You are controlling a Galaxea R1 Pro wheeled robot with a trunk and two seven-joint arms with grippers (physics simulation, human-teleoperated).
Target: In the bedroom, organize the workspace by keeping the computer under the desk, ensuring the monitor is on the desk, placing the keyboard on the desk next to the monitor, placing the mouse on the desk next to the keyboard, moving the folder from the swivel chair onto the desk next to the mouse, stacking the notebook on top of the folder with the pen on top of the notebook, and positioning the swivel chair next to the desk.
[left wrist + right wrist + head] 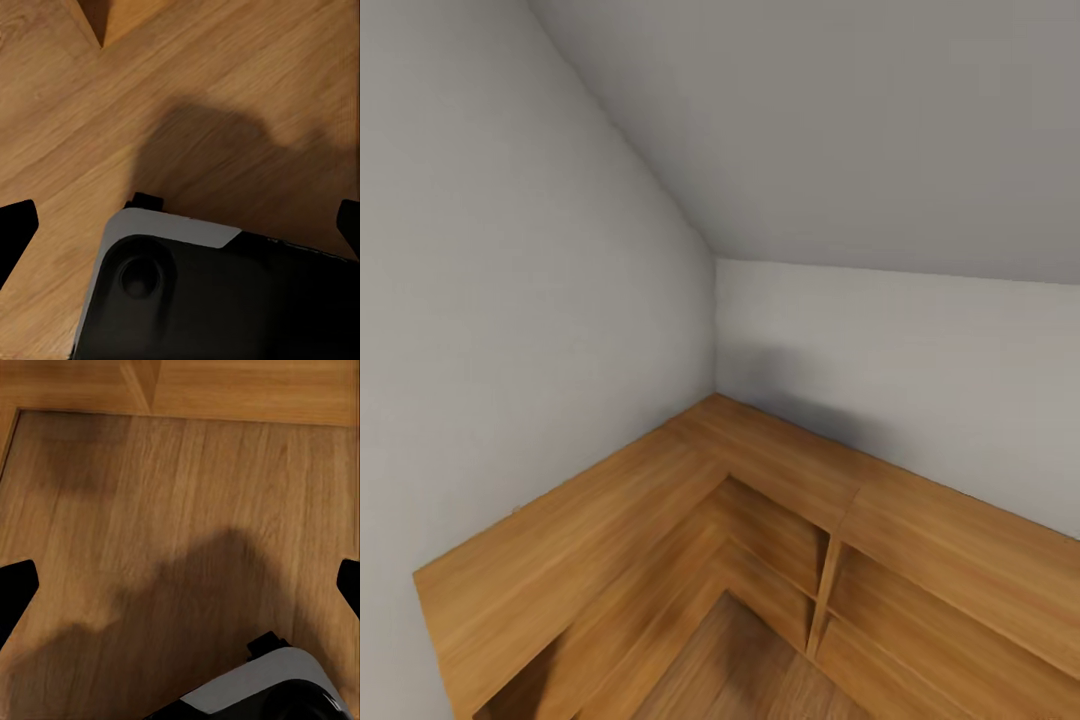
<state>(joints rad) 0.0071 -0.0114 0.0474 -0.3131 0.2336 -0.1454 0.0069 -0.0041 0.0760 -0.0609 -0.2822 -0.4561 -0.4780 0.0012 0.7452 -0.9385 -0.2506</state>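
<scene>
shelf unit (780,520) in wall corner, floor (750,670) before it

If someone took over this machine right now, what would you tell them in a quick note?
Left pincer: open, empty, above the wooden floor.
Right pincer: open, empty, also above the floor.
Head camera faces a room corner: grey walls and an L-shaped light wooden shelf unit.
The robot's own base shows below the wrists.
No desk, monitor, keyboard, folder or chair in sight here, so progress can't be judged. Next, probably: turn the robot and find the desk.
</scene>
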